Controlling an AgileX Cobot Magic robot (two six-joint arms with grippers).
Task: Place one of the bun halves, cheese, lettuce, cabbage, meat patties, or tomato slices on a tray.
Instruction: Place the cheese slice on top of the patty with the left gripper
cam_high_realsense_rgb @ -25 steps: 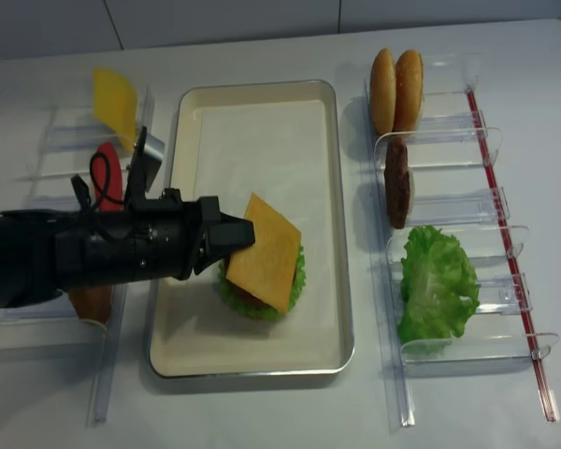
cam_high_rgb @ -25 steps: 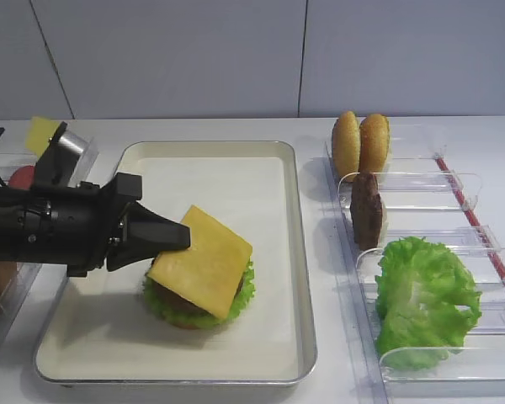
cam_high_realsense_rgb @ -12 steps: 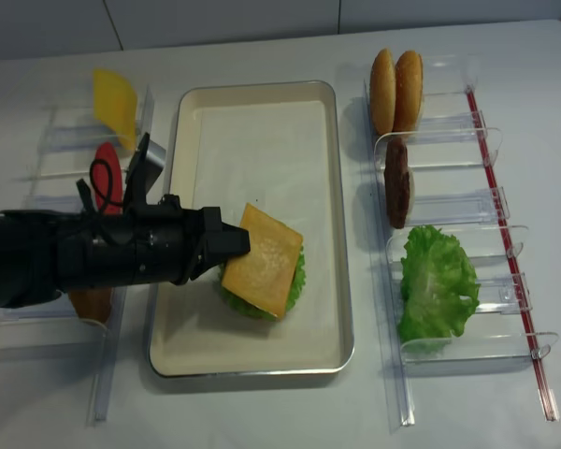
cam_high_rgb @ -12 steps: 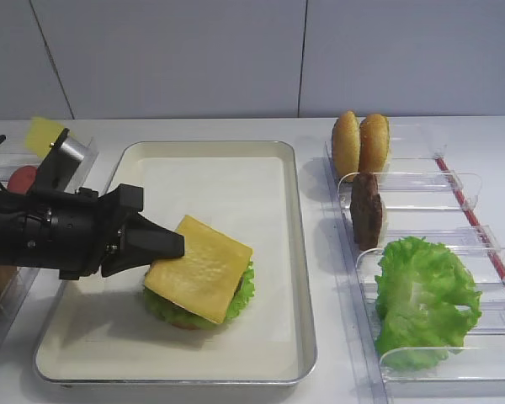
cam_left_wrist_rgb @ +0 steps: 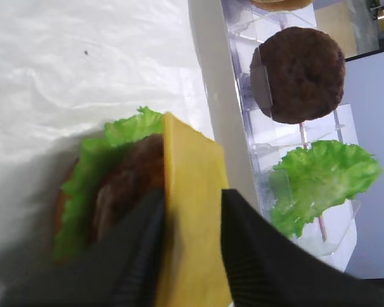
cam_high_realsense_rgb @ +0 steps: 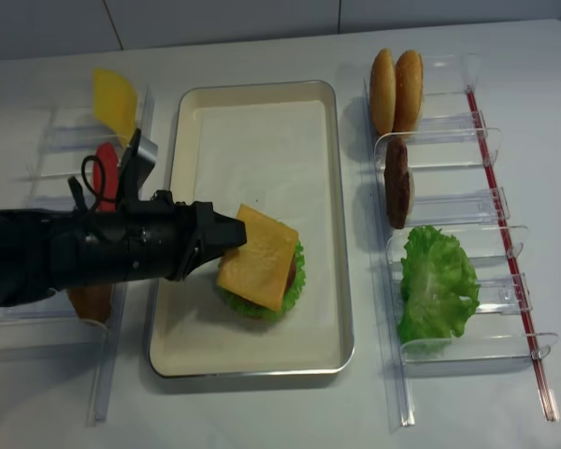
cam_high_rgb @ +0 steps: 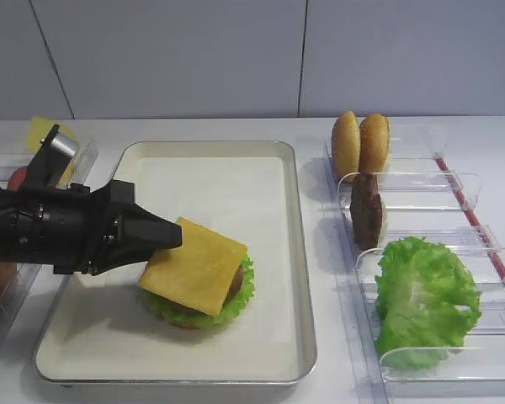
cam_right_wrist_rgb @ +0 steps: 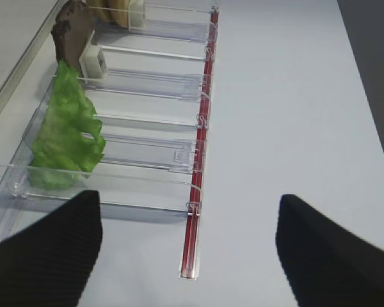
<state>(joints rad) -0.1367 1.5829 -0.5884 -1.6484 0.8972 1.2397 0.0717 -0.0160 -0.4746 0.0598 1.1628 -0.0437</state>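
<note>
The yellow cheese (cam_high_rgb: 198, 269) lies tilted on a stack of meat patty (cam_left_wrist_rgb: 125, 192), lettuce (cam_high_rgb: 236, 305) and a bun half on the cream tray (cam_high_rgb: 299, 252). My left gripper (cam_high_rgb: 172, 240) reaches in from the left. Its fingers stand parted around the cheese's near edge (cam_left_wrist_rgb: 192, 192), so it is open. In the overhead view the cheese (cam_high_realsense_rgb: 257, 257) covers most of the stack. My right gripper (cam_right_wrist_rgb: 189, 256) is open and holds nothing, above bare table beside the right-hand racks.
Clear racks on the right hold two bun halves (cam_high_rgb: 360, 143), a patty (cam_high_rgb: 368, 209) and lettuce (cam_high_rgb: 425, 299). Racks on the left hold another cheese slice (cam_high_realsense_rgb: 115, 98) and a tomato slice (cam_high_realsense_rgb: 107, 168). A red strip (cam_right_wrist_rgb: 201, 160) runs along the right racks.
The left gripper lowered the cheese from a raised tilt down onto the patty. Its fingers have parted.
</note>
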